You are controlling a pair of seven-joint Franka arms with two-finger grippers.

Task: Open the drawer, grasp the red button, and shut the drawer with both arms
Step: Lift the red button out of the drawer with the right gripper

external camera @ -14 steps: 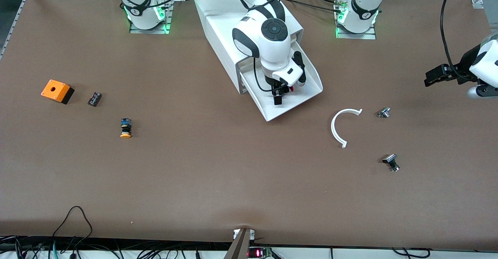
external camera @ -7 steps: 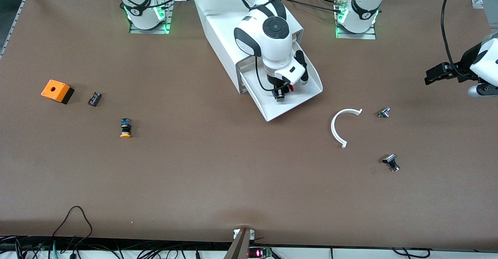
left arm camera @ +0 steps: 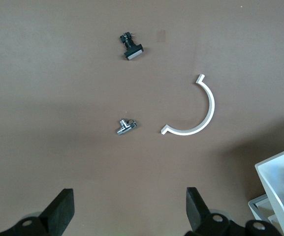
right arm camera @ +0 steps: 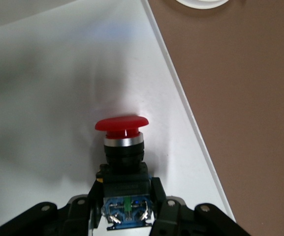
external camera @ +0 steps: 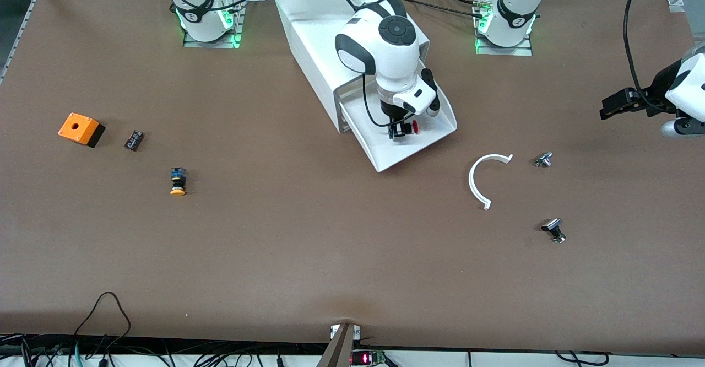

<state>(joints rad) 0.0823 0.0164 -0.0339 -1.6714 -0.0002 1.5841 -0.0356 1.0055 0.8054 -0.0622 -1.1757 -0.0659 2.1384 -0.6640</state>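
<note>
Orange plastic box with a black base sits at the right arm's end of the table, with a small dark part beside it and a yellow-capped push button a little nearer the front camera. Mid-table stands the large white box cabinet, its wide, shallow white drawer pulled out. The right gripper is over the open drawer, its black fingers pinching the dark body of the small red-capped push button. In the right wrist view the button's long axis runs straight out from the fingers, red cap leading, over the white drawer floor; whether it rests on that floor or is lifted off it cannot be told. The grab looks done, so the coming move is probably to carry the button up past the drawer's rim, which runs close beside the cap.

Toward the left arm's end lie a white curved plastic strip and two small metal-and-black parts. The left gripper waits over bare table at that end, fingers spread wide with nothing between them. It is well apart from the drawer, though the drawer's corner shows in its wrist view.
</note>
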